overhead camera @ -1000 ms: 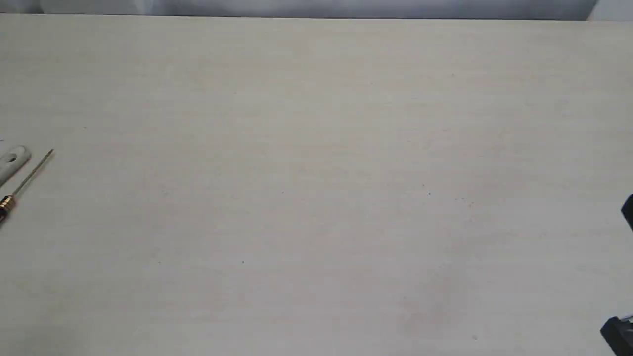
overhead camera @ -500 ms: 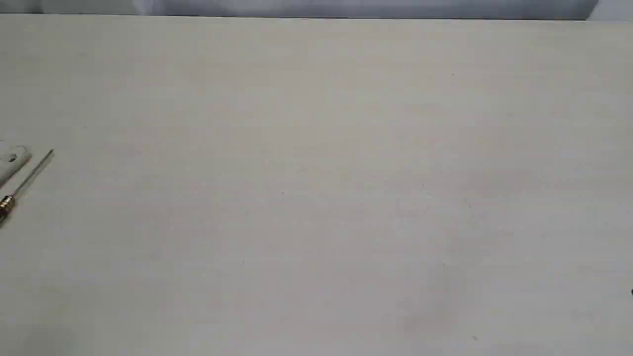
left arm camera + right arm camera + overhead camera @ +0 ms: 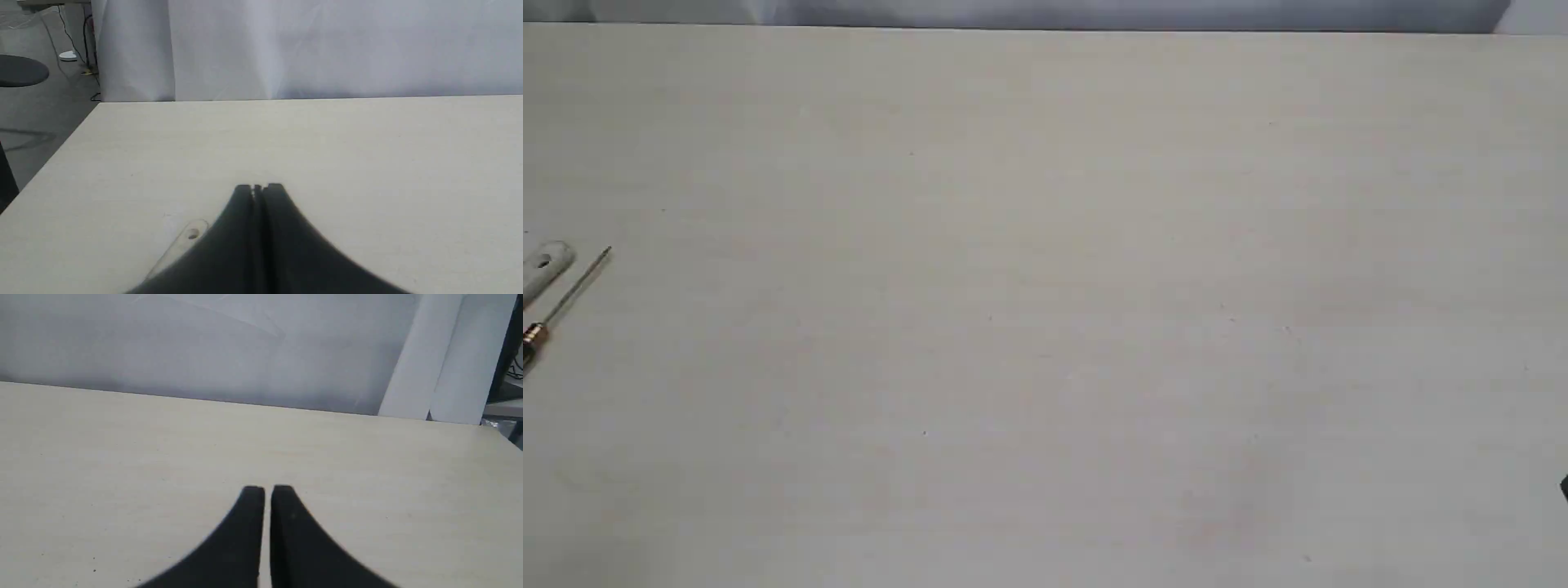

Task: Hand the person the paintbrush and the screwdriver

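Only the light handle end of the paintbrush [image 3: 546,265], with its hole, shows at the far left edge of the exterior view; bristles and ferrule are cut off. Beside it lies the screwdriver [image 3: 572,294], thin shaft pointing up-right, gold collar at the frame edge, black handle mostly out of view. My left gripper [image 3: 259,188] is shut and holds nothing; it hovers over the table with the paintbrush handle [image 3: 186,239] partly hidden under its fingers. My right gripper [image 3: 267,490] is shut, empty, above bare table. The person is out of view.
The pale wooden table [image 3: 1045,327] fills the exterior view. A white curtain [image 3: 327,49] hangs behind its far edge. Off the table's left side lie grey floor and a dark round seat [image 3: 20,71]. A dark sliver of the right arm [image 3: 1565,487] touches the right edge.
The dark parts of the right arm at the exterior view's right edge have pulled back almost out of frame. The paintbrush and screwdriver have not moved.
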`<state>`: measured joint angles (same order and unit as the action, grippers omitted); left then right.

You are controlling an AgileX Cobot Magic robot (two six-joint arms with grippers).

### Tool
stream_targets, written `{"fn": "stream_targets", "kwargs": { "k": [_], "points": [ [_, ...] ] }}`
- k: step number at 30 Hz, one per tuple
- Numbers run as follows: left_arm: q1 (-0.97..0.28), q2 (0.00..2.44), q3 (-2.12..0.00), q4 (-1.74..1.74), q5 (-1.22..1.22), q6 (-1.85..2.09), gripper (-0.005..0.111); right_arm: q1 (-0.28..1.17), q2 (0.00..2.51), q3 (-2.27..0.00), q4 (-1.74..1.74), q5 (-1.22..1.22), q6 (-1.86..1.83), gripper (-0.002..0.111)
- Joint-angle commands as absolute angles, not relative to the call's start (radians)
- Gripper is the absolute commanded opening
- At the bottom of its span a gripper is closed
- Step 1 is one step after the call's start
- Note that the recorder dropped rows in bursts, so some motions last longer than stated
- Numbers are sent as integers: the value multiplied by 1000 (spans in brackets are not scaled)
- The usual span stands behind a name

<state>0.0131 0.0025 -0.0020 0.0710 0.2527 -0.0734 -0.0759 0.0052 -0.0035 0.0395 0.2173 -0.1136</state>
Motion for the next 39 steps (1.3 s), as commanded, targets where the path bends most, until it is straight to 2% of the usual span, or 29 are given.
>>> {"fn": "stream_targets", "kwargs": {
  "k": [1, 39],
  "points": [
    [11, 0, 0, 70, 248, -75, 0, -74, 0, 0, 44, 217, -110, 4],
    [11, 0, 0, 67, 251, -75, 0, -73, 0, 0, -37, 219, -14, 4]
  ]
}}
